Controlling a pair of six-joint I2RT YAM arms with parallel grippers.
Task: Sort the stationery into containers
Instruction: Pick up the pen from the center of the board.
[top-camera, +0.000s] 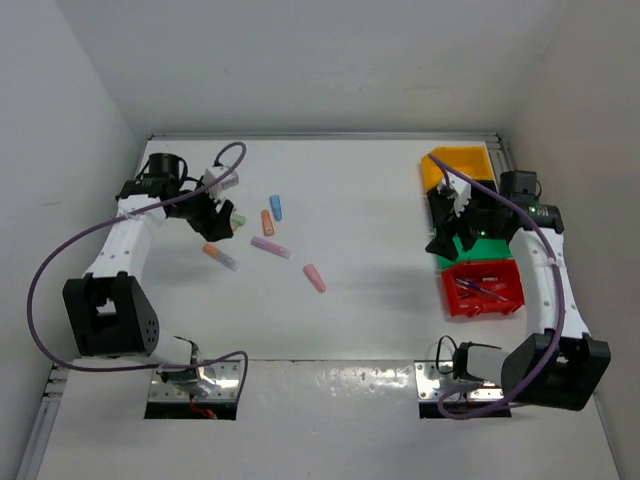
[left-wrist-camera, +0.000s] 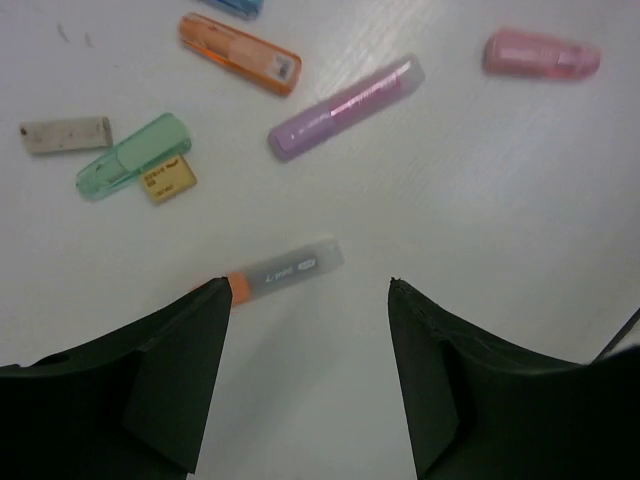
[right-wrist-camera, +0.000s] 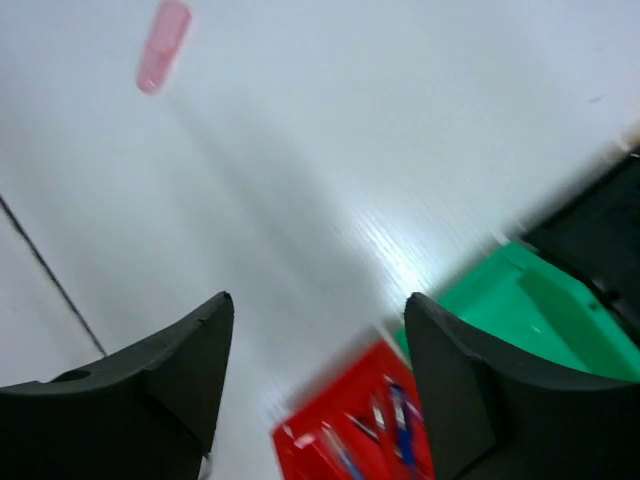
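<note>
Hovering over orange marker, left gripper jaws apart, empty; right gripper above red bin, jaws apart, nothing held.

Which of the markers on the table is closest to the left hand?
The orange marker with the grey cap: it lies just before the left hand; the others lie farther off.

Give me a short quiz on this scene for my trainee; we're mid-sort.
1. True or false: the red bin holds pens.
2. Which marker lies closest ahead of the left gripper? A pink; B orange-and-grey; C lilac.
3. What is the right gripper holding?
Key: 1 true; 2 B; 3 nothing, its jaws stand open.
</note>
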